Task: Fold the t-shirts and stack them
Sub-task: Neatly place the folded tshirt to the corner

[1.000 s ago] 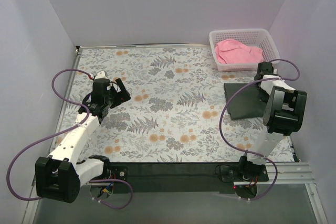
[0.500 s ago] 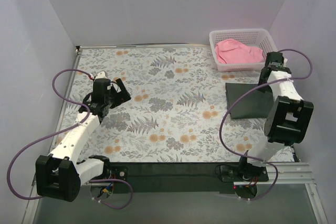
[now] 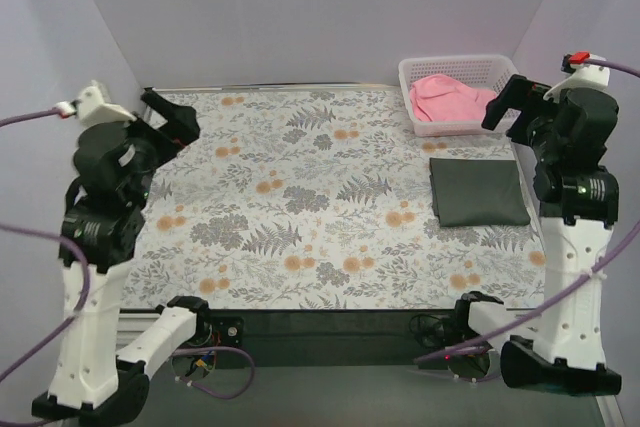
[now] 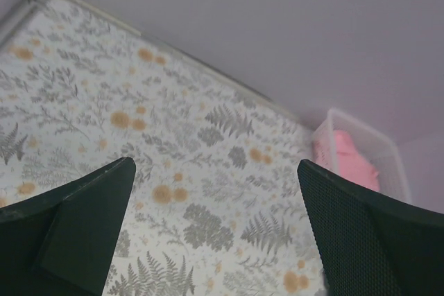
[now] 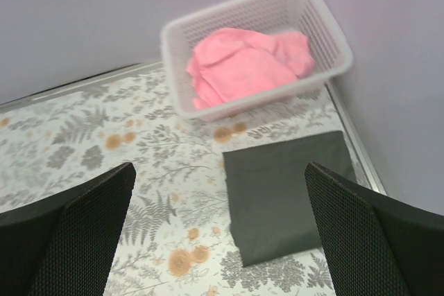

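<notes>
1. Near edge. I see a black strip (image 3: 330, 327) running along the near side of the table (image 3: 300, 237), with both arm bases mounted at it.

2. Surface. The table carries a floral cover: grey ferns and orange blossoms on a pale ground. The cover lies flat.

3. Grippers. Both arms stand high above the table. The left gripper (image 3: 172, 119) is over the far left part; its wrist view shows the fingers spread wide with nothing between them. The right gripper (image 3: 510, 102) is up by the right side, near the basket. Its fingers are also spread wide and hold nothing.

4. Grey shirt (image 3: 478, 191). It lies on the table at the right side, close to the right edge. It is folded into a flat, smooth rectangle with clean edges, dark charcoal, and no print is visible.

5. Basket (image 3: 460, 60). This is white plastic mesh and sits in the far right corner, just beyond the grey shirt with a narrow gap between them.

6. Pink shirt (image 3: 450, 97). It is inside the basket, unfolded and bunched in soft creases.

7. Room. Plain pale walls (image 3: 300, 7) enclose the table on the left, far and right sides.
</notes>
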You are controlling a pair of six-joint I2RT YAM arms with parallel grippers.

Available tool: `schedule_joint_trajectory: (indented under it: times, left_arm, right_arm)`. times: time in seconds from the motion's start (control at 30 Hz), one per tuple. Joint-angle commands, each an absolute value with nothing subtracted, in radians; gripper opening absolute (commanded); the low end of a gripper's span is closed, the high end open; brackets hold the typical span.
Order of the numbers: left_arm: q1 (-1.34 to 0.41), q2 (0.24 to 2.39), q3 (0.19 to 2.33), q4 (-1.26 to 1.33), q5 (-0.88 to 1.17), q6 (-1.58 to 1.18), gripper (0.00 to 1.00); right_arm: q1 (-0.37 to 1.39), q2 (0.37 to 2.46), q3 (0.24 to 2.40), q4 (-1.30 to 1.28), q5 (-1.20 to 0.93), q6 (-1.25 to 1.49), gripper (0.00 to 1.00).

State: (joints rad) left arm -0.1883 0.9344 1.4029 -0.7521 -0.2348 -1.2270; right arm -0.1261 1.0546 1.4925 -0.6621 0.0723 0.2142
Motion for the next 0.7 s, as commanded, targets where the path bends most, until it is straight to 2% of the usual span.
schedule_joint_trajectory:
  times: [0.0,0.1,0.2,0.47,0.67]
  left_arm:
    - [-0.198,0.816,1.581,-0.925,-0.405,-1.241,0.98]
    - [-0.221,0.746,1.618,-0.937,-0.500,-1.256,0.98]
    - [-0.253,0.648,1.577,-0.882,-0.541,-1.209,0.98]
    - [-0.276,0.371,1.267,-0.582,-0.572,-1.080,0.98]
    - [-0.276,0.293,1.085,-0.444,-0.555,-1.058,0.98]
  right_arm:
    - [-0.002,0.965,1.537,-0.704,0.106,0.192,0.98]
    - [0.131,0.855,1.531,-0.701,0.218,0.144,0.98]
    - [0.179,0.729,1.491,-0.678,0.270,0.126,0.98]
    - [0.193,0.416,1.240,-0.470,0.298,0.003,0.98]
    - [0.193,0.365,1.157,-0.413,0.243,-0.034,0.98]
